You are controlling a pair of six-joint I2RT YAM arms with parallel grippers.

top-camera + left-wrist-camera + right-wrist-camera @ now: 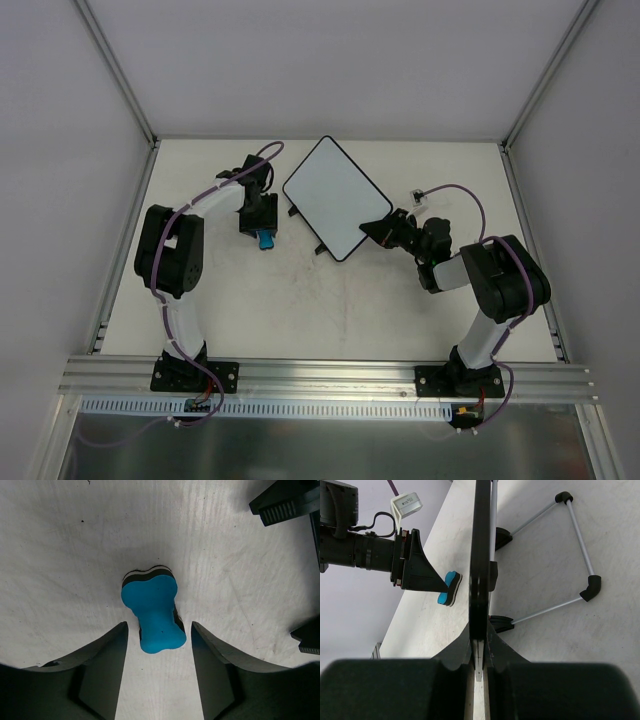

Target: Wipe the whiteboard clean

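Whiteboard [335, 195] is pinched at its thin black rim by the right fingers [460, 655], which are squeezed tight on it. From the right wrist the board shows only as a dark line, edge on. Its wire stand [582, 545] sticks out on one side. From above, the board sits at the back middle of the tabletop [60, 555], turned at a slant between the two arms. I cannot tell how much it leans.

The left fingers [107, 670] are apart. The near end of the blue eraser [152, 612] lies between them on the tabletop, with a little gap on each side. It is not gripped yet.

What could go wrong? The eraser is curvy and sits a bit crooked. If the fingers close on it off the middle, it may twist or pop out. Also, the board is held only at its rim. A hard push with the eraser could make it slip or tip over.
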